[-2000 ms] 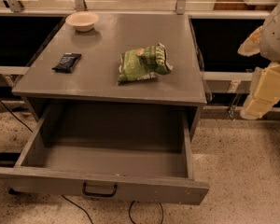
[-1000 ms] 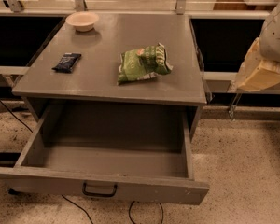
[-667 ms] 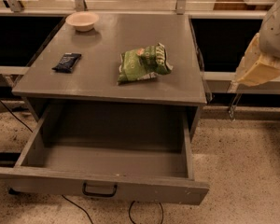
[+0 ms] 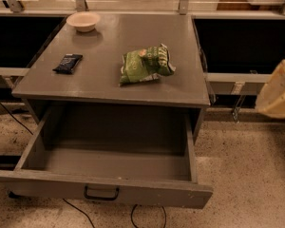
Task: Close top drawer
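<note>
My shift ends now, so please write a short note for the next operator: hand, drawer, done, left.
Hand: at the right edge of view, beside the cabinet, away from the drawer.
Top drawer: pulled far out, nothing visible inside; black handle faces the camera.
Done: nothing yet.
Left: bring the hand to the front panel and push it shut.

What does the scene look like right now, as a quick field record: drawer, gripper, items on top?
drawer: top drawer open, pulled far out
handle: black pull handle at centre of front panel, nothing touching it
gripper: gripper at right edge of view, beside the cabinet, apart from the drawer
on cabinet top: green bag centre-right; dark packet left; bowl back left
task: drawer not yet closed
</note>
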### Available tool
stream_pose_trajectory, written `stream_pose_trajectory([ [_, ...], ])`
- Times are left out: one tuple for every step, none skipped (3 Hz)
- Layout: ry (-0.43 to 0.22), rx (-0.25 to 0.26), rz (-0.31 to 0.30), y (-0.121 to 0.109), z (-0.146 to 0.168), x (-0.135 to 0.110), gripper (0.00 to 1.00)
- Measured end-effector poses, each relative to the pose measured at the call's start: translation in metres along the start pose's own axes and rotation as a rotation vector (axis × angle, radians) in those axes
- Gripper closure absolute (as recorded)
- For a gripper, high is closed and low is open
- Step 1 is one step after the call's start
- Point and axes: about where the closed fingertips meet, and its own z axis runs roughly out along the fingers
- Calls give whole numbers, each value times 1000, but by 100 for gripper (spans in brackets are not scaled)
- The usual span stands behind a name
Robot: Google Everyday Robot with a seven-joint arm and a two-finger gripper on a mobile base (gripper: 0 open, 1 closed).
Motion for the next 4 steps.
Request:
stream_pose_trajectory([
  [17, -27, 15, 29, 1, 16, 100],
  [37, -74, -8, 55, 16, 28, 100],
  [32, -73, -9, 59, 16, 27, 100],
  [0, -73, -12, 83, 15, 21, 100],
])
